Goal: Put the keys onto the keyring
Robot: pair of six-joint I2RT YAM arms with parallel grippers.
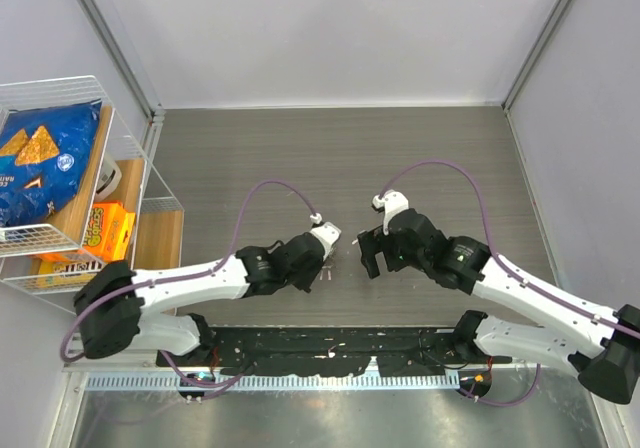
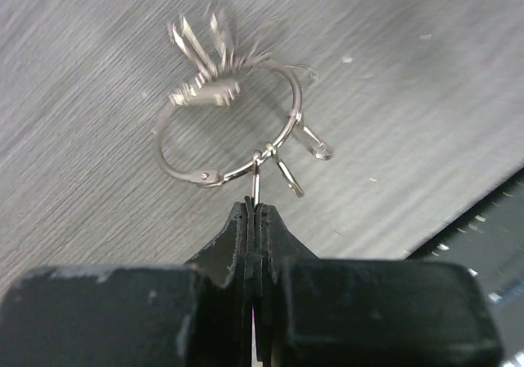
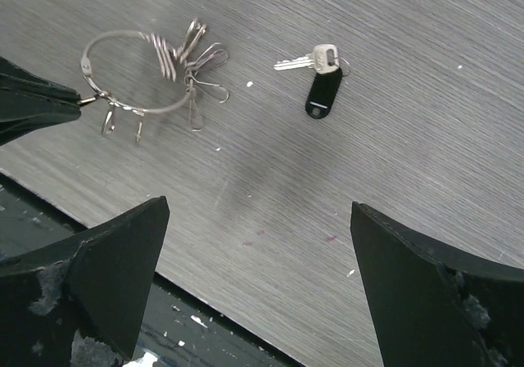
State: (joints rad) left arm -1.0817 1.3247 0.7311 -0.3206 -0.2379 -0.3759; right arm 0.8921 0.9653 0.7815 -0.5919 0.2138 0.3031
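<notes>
The keyring [image 2: 168, 158], a thin silver wire ring, hangs from my left gripper above the grey table and carries several silvery clips [image 2: 205, 43], bunched and blurred at its far side. My left gripper [image 2: 255, 211] is shut on a thin metal piece [image 2: 256, 183] hanging on the ring's near edge. In the right wrist view the ring [image 3: 123, 35] is at the upper left, with the left fingers [image 3: 33, 105] beside it. A loose silver key with a black tag [image 3: 323, 92] lies apart on the table. My right gripper [image 3: 258, 219] is open and empty above bare table. In the top view the left gripper [image 1: 322, 256] and the right gripper [image 1: 368, 256] face each other closely.
A wire basket rack [image 1: 125, 133] at the far left holds a blue chip bag [image 1: 40, 163] and an orange packet [image 1: 100, 233]. A black rail [image 1: 330, 348] runs along the near table edge. Walls close the table at the back and sides.
</notes>
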